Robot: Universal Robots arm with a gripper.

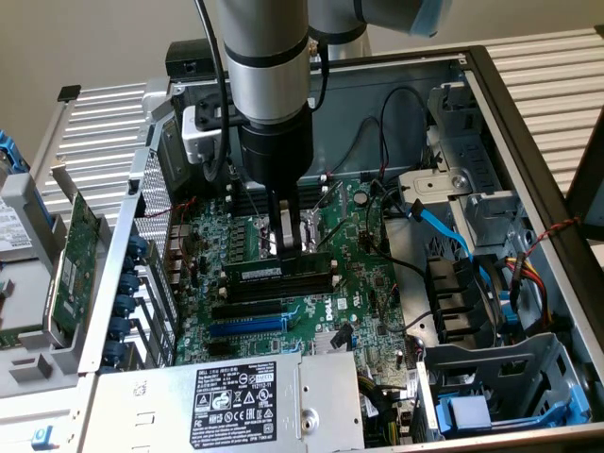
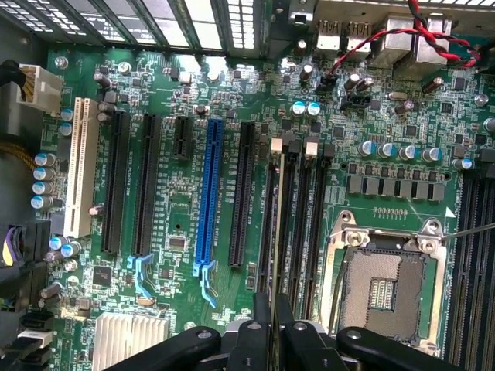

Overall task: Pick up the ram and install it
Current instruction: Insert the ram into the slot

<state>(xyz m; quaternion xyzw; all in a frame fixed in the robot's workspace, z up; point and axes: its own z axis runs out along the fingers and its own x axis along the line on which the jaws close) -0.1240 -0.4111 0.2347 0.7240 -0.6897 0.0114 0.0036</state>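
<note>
Pinches the ram [image 1: 257,274] narrowly in the gripper [image 2: 273,317], mid-length (light, stiff, probably fragile); best held by board edges.

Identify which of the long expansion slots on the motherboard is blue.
The blue slot, midway along the row. The black slots on either side are dark, and the white slot sits at the row's end.

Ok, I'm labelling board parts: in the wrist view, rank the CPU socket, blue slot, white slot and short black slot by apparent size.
1. CPU socket
2. blue slot and white slot: too alike to rank
3. short black slot
</note>
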